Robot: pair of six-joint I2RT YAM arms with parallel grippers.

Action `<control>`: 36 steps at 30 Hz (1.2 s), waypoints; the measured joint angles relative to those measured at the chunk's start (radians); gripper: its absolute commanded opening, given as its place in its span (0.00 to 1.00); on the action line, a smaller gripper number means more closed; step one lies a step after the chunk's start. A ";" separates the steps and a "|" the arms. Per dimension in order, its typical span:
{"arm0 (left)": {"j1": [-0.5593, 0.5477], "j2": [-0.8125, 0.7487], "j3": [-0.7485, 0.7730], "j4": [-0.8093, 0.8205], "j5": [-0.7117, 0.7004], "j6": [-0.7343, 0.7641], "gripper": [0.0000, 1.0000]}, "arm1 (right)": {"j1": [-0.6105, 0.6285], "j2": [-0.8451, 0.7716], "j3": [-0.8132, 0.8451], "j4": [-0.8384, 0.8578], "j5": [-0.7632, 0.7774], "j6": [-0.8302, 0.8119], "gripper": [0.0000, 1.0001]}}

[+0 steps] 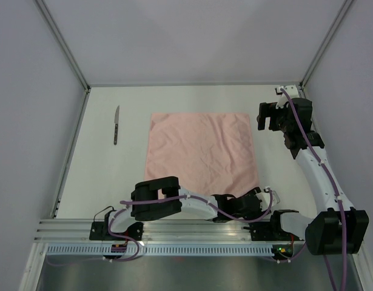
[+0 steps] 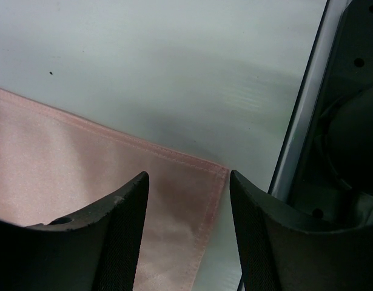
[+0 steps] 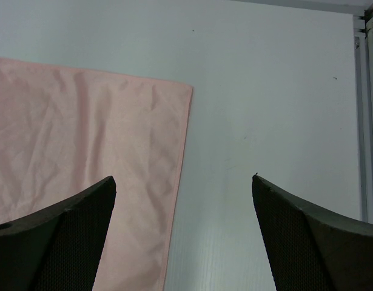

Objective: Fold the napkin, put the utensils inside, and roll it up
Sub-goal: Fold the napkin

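Observation:
The salmon-pink napkin [image 1: 201, 151] lies spread flat as a large sheet in the middle of the table. My left gripper [image 1: 261, 195] hovers over its near right corner, jaws apart. In the left wrist view that corner of the napkin [image 2: 192, 182] lies flat between the two fingers of the left gripper [image 2: 189, 176], and nothing is held. My right gripper [image 1: 265, 115] stands open just right of the napkin's far right corner. The right wrist view shows the napkin's edge [image 3: 174, 182] running between the wide-open fingers of the right gripper [image 3: 183, 179]. A knife [image 1: 116, 124] lies to the left of the napkin.
White walls and a metal frame enclose the table on three sides. The metal rail [image 1: 174, 233] with the arm bases runs along the near edge, close to the left gripper. The right arm [image 1: 319, 170] stretches along the table's right side.

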 measured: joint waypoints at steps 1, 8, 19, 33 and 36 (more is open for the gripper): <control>-0.001 0.003 0.000 0.000 0.000 0.000 0.61 | 0.000 0.002 0.000 0.000 0.000 0.000 0.98; -0.007 0.012 0.000 0.009 -0.009 -0.002 0.54 | 0.000 0.008 0.000 0.000 0.000 0.000 0.98; -0.008 0.013 0.000 0.006 -0.044 0.000 0.19 | 0.000 0.008 0.000 0.000 0.000 0.000 0.98; 0.025 0.013 0.000 0.007 -0.052 0.001 0.02 | 0.000 0.008 0.000 0.000 0.000 0.000 0.98; 0.043 0.013 -0.003 0.008 -0.054 0.001 0.02 | 0.000 0.008 0.000 0.000 0.000 0.000 0.98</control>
